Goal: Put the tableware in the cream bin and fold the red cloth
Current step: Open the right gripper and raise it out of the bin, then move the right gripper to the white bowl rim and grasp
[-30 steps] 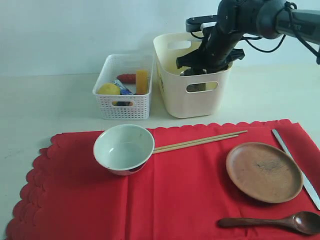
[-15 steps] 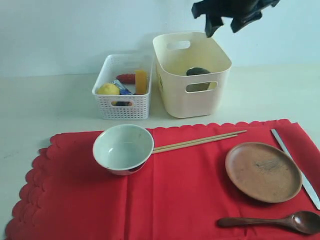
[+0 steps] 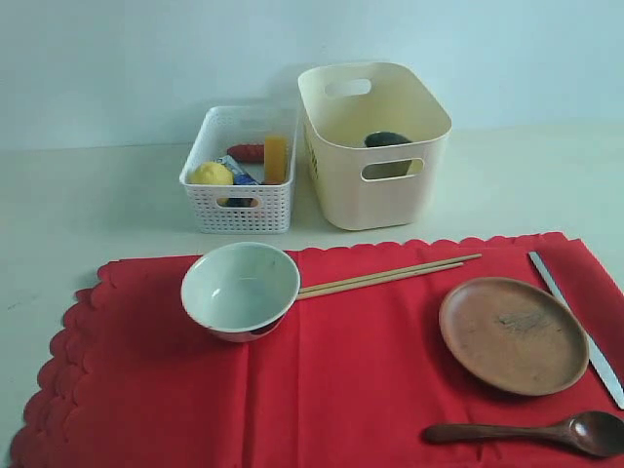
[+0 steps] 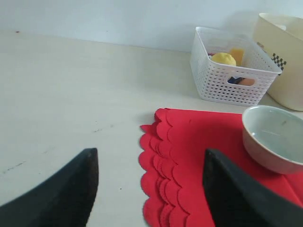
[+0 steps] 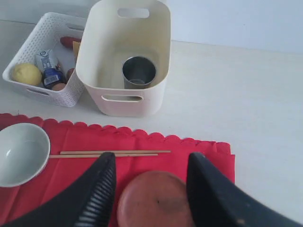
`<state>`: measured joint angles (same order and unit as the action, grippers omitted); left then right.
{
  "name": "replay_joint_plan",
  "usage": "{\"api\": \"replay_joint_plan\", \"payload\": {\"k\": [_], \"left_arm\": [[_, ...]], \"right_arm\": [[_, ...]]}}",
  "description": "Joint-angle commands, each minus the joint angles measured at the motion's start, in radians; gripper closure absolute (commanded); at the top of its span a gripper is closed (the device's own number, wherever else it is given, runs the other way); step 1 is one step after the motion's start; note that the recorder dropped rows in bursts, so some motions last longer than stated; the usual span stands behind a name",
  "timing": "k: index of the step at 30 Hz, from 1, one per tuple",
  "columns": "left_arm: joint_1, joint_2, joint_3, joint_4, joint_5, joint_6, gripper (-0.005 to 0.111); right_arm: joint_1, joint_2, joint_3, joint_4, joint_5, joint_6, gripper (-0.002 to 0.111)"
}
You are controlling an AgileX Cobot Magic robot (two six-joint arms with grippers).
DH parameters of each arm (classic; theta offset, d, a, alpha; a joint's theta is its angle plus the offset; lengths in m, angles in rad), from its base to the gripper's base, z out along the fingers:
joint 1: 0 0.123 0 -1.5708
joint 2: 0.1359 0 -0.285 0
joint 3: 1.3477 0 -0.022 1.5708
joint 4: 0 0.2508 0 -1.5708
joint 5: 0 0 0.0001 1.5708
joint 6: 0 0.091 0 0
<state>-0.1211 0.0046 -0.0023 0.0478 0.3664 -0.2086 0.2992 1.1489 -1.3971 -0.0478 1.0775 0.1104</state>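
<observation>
Cup [image 5: 138,72] is in the cream bin [image 3: 336,190]
Left gripper [image 4: 149,161] and right gripper [image 5: 151,161] both spread wide, empty; bowl [image 3: 240,290] near cloth [image 3: 370,370] far left corner.

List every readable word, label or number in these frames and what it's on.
No text can be read anywhere.
Carton in the white basket: printing too blurred to read.
Cream bin: black-and-white checkered sticker, no legible words.

Worktop: a smooth cream-white worktop [image 3: 88,195] is lying flat and matt, showing a few faint dark scuffs in the left wrist view.
Wall: a plain pale blue-white wall [image 3: 146,58] is rising directly behind it.
Light: soft, even light is casting only faint shadows.
</observation>
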Motion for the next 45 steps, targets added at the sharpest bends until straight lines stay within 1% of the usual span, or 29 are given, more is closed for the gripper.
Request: {"api": "replay_joint_plan", "payload": {"k": [1,5,9,13,17,19,22,24,25,27,31,33,35,38,41,45], "left_arm": [[0.003,-0.005,0.002,-0.007,-0.006,-0.006,0.045],[0.003,-0.005,0.002,-0.007,-0.006,-0.006,0.045],[0.003,-0.005,0.002,-0.007,-0.006,-0.006,0.045],[0.003,-0.005,0.002,-0.007,-0.006,-0.006,0.045],[0.003,-0.005,0.002,-0.007,-0.006,-0.006,0.045],[0.003,-0.005,0.002,-0.007,-0.006,-0.006,0.045],[0.003,-0.005,0.002,-0.007,-0.006,-0.006,0.045],[0.003,-0.005,0.002,-0.007,-0.006,-0.006,0.045],[0.003,-0.005,0.002,-0.007,-0.006,-0.006,0.045],[0.003,-0.005,0.002,-0.007,-0.006,-0.006,0.045],[0.003,-0.005,0.002,-0.007,-0.006,-0.006,0.045],[0.003,-0.005,0.002,-0.007,-0.006,-0.006,0.045],[0.003,-0.005,0.002,-0.007,-0.006,-0.006,0.045],[0.003,-0.005,0.002,-0.007,-0.006,-0.006,0.045],[0.003,-0.005,0.002,-0.007,-0.006,-0.006,0.045],[0.003,-0.005,0.002,-0.007,-0.006,-0.006,0.045]], "right_arm": [[-0.002,-0.171,0.108,0.006,0.049,-0.054,0.063],[-0.002,-0.250,0.185,0.006,0.103,-0.083,0.063],[-0.002,-0.252,0.262,0.006,0.121,-0.085,0.063],[-0.002,-0.183,0.377,0.024,0.112,-0.085,0.063],[-0.002,-0.093,0.446,0.026,0.040,-0.085,0.063],[-0.002,-0.015,0.467,0.023,-0.029,-0.085,0.063],[-0.002,0.106,0.467,0.027,-0.122,-0.110,0.063],[-0.002,0.196,0.467,0.088,-0.194,-0.212,0.063],[-0.002,0.249,0.467,0.149,-0.228,-0.308,0.063],[-0.002,0.296,0.467,0.199,-0.265,-0.423,0.063],[-0.002,0.371,0.467,0.232,-0.341,-0.626,0.063],[-0.002,0.395,0.464,0.232,-0.367,-0.681,0.063],[-0.002,0.419,0.453,0.239,-0.393,-0.692,0.063],[-0.002,0.463,0.399,0.314,-0.390,-0.692,0.063],[-0.002,0.522,0.314,0.465,-0.323,-0.692,0.063],[0.005,0.579,0.228,0.620,-0.244,-0.692,0.063]]}}
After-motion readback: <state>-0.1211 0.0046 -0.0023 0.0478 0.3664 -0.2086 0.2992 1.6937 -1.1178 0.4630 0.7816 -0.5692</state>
